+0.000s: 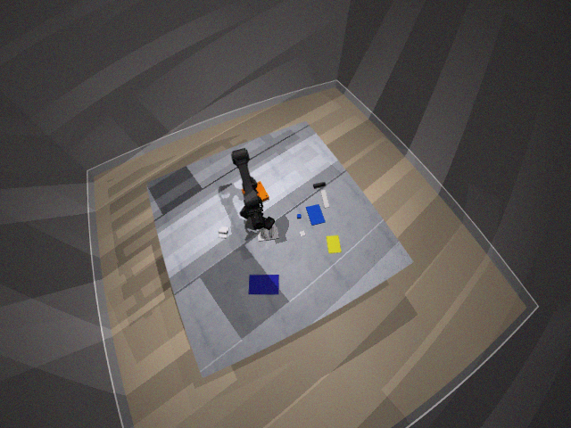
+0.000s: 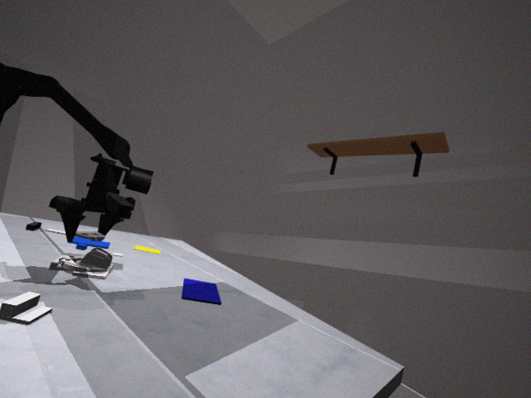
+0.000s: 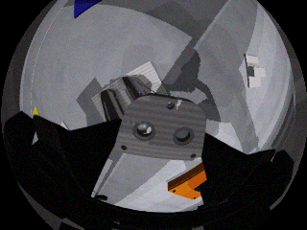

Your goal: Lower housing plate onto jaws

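Observation:
My gripper (image 2: 86,236) (image 3: 161,130) is shut on the grey housing plate (image 2: 91,235) (image 3: 165,145), holding its two side edges. The plate has two large round holes and several small ones. It hangs above the table, over or near the jaw assembly. That assembly has a whitish base (image 1: 268,238) (image 2: 102,275) (image 3: 152,72) with a dark grey ribbed jaw part (image 2: 97,259) (image 3: 111,104) standing up on it. In the wrist view the plate covers much of the assembly. The jaw stubs and pins cannot be made out. In the top view the arm hides the plate.
A white stepped block (image 1: 223,232) (image 2: 26,305) (image 3: 258,72) stands to one side. An orange piece (image 1: 262,191) (image 3: 184,187) lies near the arm. A blue plate (image 1: 315,214), small blue cube (image 1: 298,216), yellow plate (image 1: 333,243) (image 2: 147,249) and dark blue plate (image 1: 263,283) (image 2: 201,291) lie around.

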`<state>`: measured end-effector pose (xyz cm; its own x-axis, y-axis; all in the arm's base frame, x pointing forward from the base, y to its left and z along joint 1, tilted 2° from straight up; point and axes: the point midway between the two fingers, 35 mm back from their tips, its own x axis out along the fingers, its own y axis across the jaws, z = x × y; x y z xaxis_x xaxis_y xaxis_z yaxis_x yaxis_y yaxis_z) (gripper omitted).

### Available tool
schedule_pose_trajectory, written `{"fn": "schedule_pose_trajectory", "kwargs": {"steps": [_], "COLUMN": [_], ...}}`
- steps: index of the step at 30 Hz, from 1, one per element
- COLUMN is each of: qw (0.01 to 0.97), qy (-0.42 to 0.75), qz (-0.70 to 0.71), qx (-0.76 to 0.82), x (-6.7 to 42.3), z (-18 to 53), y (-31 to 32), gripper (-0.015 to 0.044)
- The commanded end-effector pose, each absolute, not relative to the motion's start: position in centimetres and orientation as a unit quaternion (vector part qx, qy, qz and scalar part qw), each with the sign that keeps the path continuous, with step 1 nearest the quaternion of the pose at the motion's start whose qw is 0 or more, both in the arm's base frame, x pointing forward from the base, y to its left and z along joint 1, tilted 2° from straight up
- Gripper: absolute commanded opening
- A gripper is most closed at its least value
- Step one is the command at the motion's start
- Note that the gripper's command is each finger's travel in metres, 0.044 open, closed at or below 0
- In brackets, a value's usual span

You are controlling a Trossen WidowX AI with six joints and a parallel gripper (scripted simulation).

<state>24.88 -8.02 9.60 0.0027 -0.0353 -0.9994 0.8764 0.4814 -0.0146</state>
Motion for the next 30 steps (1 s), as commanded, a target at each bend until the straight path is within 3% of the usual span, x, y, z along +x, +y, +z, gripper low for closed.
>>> {"fn": "schedule_pose_trajectory", "kwargs": {"steps": [1,30], "qw": [0.636,0.696], "qy": [0.618,0.686], "qz": [-0.339,-0.164], "qx": [0.315,0.136], "x": [24.9,24.6], "z": [9.6,9.3], "y": [-7.3,-3.5], "gripper": [0.0351,0.0351]}}
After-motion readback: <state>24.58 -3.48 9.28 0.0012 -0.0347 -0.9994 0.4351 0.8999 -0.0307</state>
